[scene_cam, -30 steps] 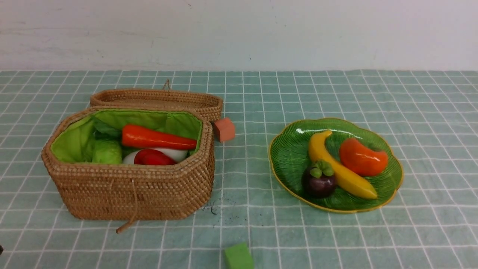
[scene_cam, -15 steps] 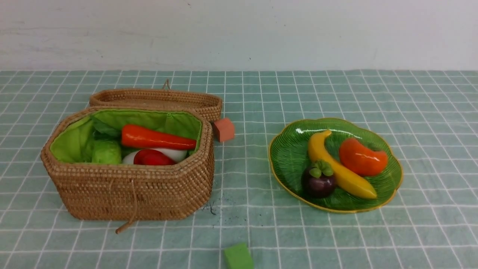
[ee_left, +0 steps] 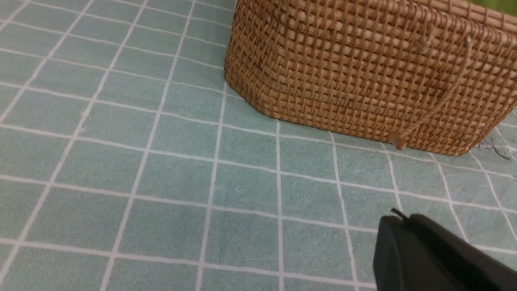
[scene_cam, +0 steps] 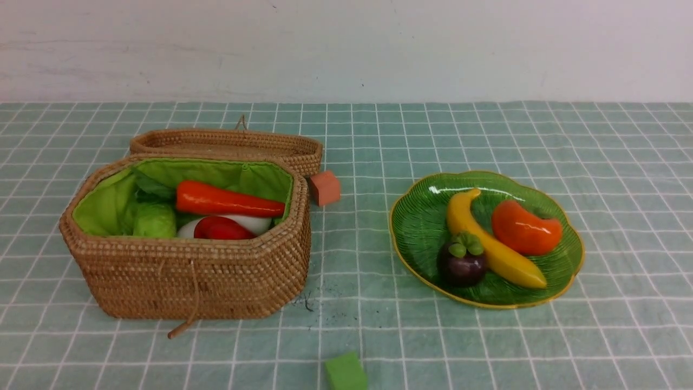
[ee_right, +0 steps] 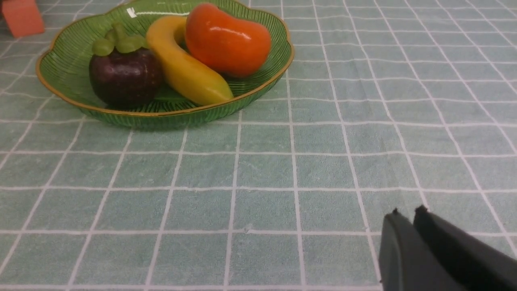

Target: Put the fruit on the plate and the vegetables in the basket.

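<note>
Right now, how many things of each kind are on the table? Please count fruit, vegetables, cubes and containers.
Fruit: 3, on the plate: banana, mangosteen, persimmon.
Vegetables: 4, in the basket: carrot, gourd, pepper, radish.
Cubes: 2: orange cube, green cube.
Containers: 3: plate, basket, lid.
Total: 12.
</note>
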Tool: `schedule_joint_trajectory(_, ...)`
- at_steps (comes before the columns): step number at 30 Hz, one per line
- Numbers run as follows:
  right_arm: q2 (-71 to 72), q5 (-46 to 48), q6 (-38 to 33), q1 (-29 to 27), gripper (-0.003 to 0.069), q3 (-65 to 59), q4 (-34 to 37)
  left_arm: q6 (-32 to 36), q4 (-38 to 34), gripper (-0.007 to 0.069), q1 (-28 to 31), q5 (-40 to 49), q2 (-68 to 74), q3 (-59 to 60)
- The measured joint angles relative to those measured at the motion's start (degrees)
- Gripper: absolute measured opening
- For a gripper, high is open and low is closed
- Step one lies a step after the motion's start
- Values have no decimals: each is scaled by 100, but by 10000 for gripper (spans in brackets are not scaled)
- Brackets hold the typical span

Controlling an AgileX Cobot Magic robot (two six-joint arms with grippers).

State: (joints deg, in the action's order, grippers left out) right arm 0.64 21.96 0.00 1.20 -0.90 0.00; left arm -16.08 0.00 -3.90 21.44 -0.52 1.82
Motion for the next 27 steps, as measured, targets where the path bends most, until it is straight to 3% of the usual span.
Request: schedule_joint_trajectory(27,0,0,0,0,86,0,0,-6,0,-13,0,0,0,0)
